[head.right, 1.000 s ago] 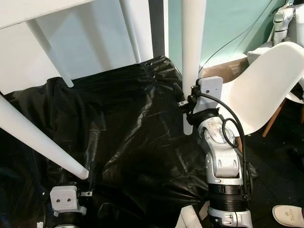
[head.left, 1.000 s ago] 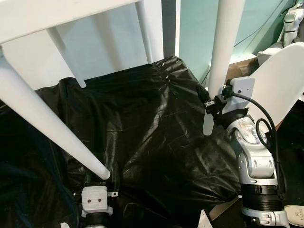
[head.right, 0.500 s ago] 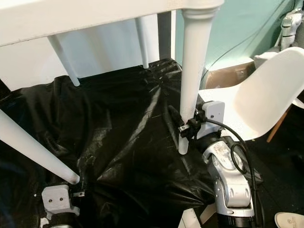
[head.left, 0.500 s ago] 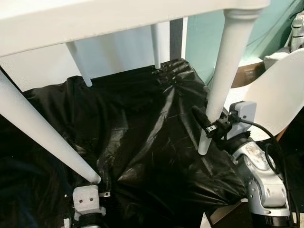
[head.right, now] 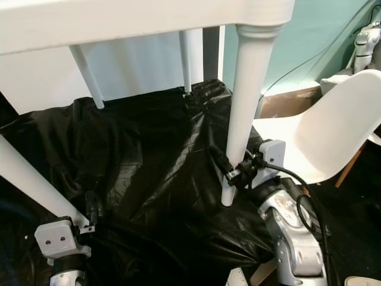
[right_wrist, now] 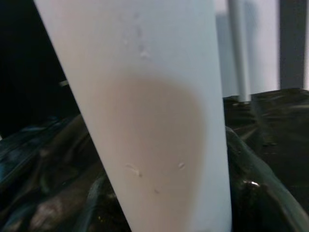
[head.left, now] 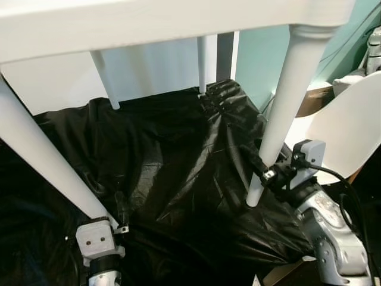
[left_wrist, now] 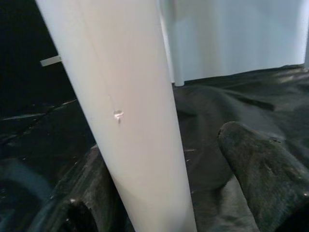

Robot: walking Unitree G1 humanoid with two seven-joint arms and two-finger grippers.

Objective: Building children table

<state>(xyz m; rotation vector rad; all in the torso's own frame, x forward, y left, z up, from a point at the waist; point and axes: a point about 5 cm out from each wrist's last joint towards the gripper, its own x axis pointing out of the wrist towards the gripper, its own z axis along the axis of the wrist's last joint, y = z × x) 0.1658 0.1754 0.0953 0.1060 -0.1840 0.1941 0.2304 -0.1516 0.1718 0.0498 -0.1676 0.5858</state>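
I see table [head.left: 149, 24] assembled, four legs on; left gripper [head.left: 113, 208] is open around a leg and right gripper [head.right: 229, 170] pinches a leg; setting down remains.

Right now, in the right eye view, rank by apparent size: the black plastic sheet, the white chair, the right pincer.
1. black plastic sheet
2. white chair
3. right pincer

The chair runs out of frame, so only its visible part counts.

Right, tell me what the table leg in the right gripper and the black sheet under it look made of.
Table leg: probably painted wood; smooth matte white, with a turned collar at the top and small nicks in the coat. Black sheet: thin plastic film, like a bin bag; glossy, creased and crumpled, with bright highlights along the folds.
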